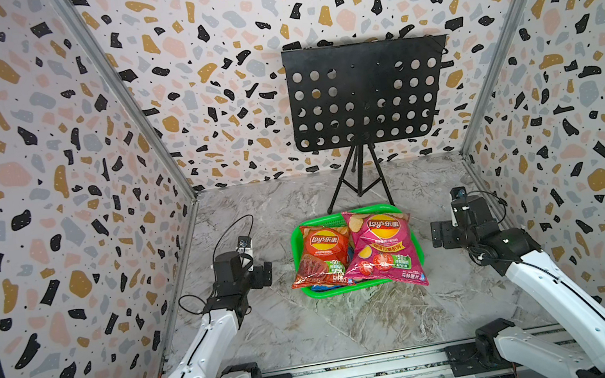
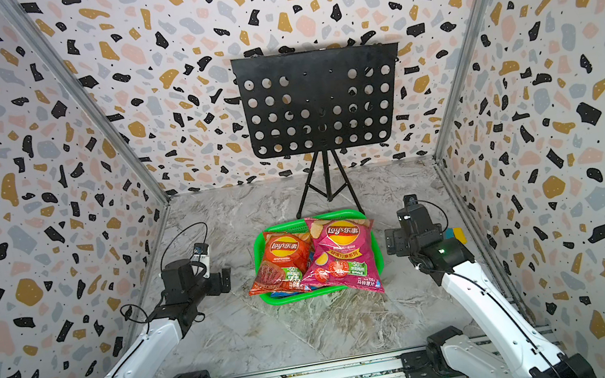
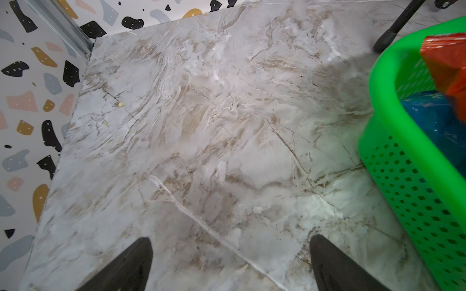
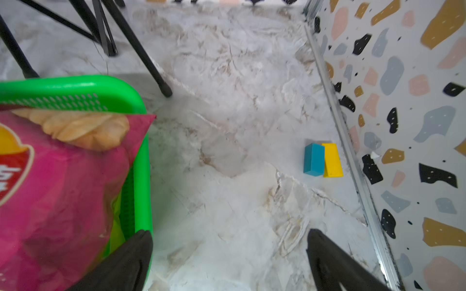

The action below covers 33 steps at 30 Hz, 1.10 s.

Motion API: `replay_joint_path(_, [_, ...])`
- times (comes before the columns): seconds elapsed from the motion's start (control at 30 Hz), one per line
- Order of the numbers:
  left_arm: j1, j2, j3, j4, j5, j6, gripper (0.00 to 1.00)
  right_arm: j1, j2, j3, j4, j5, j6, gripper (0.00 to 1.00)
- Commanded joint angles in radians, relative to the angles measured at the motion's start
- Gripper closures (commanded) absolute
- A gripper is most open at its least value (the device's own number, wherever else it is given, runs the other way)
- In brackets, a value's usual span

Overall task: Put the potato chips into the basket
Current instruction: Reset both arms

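Left gripper: hangs over bare marble to the left of the basket, clear of it. The two dark fingers are spread wide, with only tabletop between them, and it holds nothing.
Tabletop: grey-and-tan marble pattern, boxed in by terrazzo-print walls.
Basket: bright green plastic with perforated walls. It sits mid-table between the two arms, just in front of the stand's feet.
Red Lay's bag: lies face up in the left half of the basket. In both top views its near left corner pokes out over the rim.
Blue bag: lies inside the basket under the red bag. In a top view only a sliver shows at the near rim.
Magenta Lay's bag: lies face up in the right half, touching the red bag. Its near right corner hangs past the rim, over the table.
Yellow-green strip: shows between the magenta bag and the basket wall; I cannot tell what it is.
Music stand: a black perforated desk on a tripod, behind the basket.
Right gripper: sits just right of the basket. Its fingers are splayed wide and grasp nothing, and one finger is close by the basket's wall.
Blue-and-yellow block: on the table close to the right wall, well apart from the basket.
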Motion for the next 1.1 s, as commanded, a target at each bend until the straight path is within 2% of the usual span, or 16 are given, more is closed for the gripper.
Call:
replay_joint_path(0.0, [0.004,0.067,-0.068,0.379,-0.001,-0.057,0.0,-0.002,-0.068,-0.051,0.138,0.02,-0.046,0.0])
replay_joint_path(0.1, [0.003,0.155,-0.13,0.579,-0.002,-0.097,0.0,-0.001,-0.1,-0.087,0.212,-0.067,-0.125,0.0])
replay_joint_path(0.2, [0.002,0.239,-0.157,0.683,-0.01,-0.101,0.0,-0.002,-0.092,-0.165,0.354,-0.012,-0.176,0.0])
replay_joint_path(0.3, [0.003,0.342,-0.181,0.865,-0.076,-0.14,0.0,-0.005,-0.058,-0.259,0.533,-0.003,-0.284,0.01])
replay_joint_path(0.37, [0.003,0.287,-0.135,0.684,-0.072,-0.132,0.0,-0.017,-0.021,-0.304,0.635,-0.013,-0.321,0.01])
replay_joint_path(0.43, [0.002,0.315,-0.131,0.713,-0.054,-0.126,0.0,-0.028,0.037,-0.345,0.731,-0.018,-0.329,0.01])
replay_joint_path(0.53, [0.002,0.305,-0.116,0.669,-0.017,-0.109,0.0,-0.048,0.144,-0.387,0.878,-0.026,-0.327,0.01])
replay_joint_path(0.67, [0.002,0.307,-0.118,0.676,-0.007,-0.106,0.0,-0.069,0.288,-0.447,1.117,-0.098,-0.358,0.01])
replay_joint_path(0.77, [0.0,0.307,-0.116,0.673,-0.009,-0.105,0.0,-0.085,0.356,-0.45,1.17,-0.106,-0.41,0.01])
replay_joint_path(0.87, [0.002,0.31,-0.114,0.672,-0.011,-0.105,0.0,-0.145,0.446,-0.524,1.36,-0.14,-0.369,0.01])
replay_joint_path(0.97, [0.002,0.309,-0.116,0.674,-0.011,-0.104,0.0,-0.187,0.602,-0.612,1.683,-0.157,-0.34,0.01])
replay_joint_path(1.0, [0.0,0.31,-0.116,0.673,-0.011,-0.105,0.0,-0.188,0.619,-0.613,1.708,-0.147,-0.343,0.01])
replay_joint_path(1.07, [0.002,0.309,-0.115,0.673,-0.012,-0.104,0.0,-0.19,0.562,-0.56,1.516,-0.184,-0.339,0.0])
